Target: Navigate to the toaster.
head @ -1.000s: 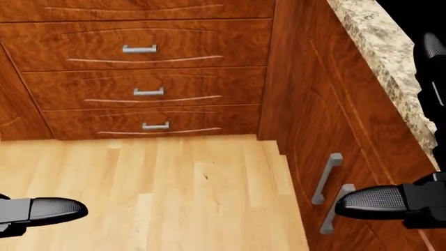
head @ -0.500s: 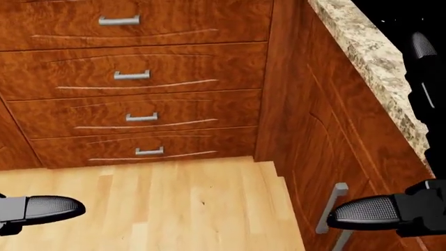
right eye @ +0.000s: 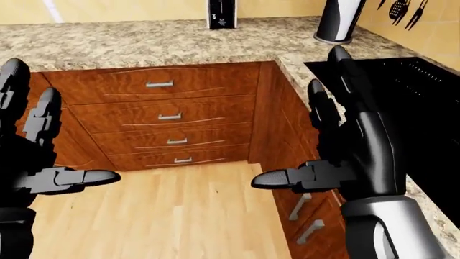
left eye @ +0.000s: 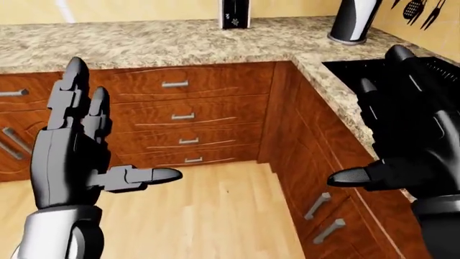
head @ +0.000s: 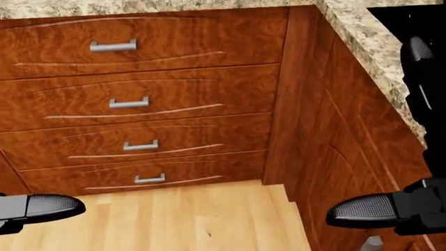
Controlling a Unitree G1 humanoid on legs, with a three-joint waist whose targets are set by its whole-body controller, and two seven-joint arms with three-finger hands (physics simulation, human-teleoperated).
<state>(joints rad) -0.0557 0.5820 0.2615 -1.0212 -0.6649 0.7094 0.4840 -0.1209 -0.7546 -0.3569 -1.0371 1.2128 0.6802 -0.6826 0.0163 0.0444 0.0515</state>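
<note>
No toaster that I can name shows in any view. A dark appliance stands on the granite counter at the top of the left-eye view, cut off by the frame; I cannot tell what it is. My left hand is raised, open and empty at the left. My right hand is raised, open and empty at the right, beside the corner cabinet. In the head view the thumbs show, the left thumb and the right thumb, and part of the right hand's fingers.
Wooden drawers with metal handles fill the wall ahead. A cabinet run meets them at a corner on the right. A black stove sits in the right counter. A black-and-white cylinder and hanging utensils are at top right. Light wood floor lies below.
The whole head view has shifted: the drawers slid down the picture and the counter edge came in at the top, so the camera moved. The hands hold the same pose.
</note>
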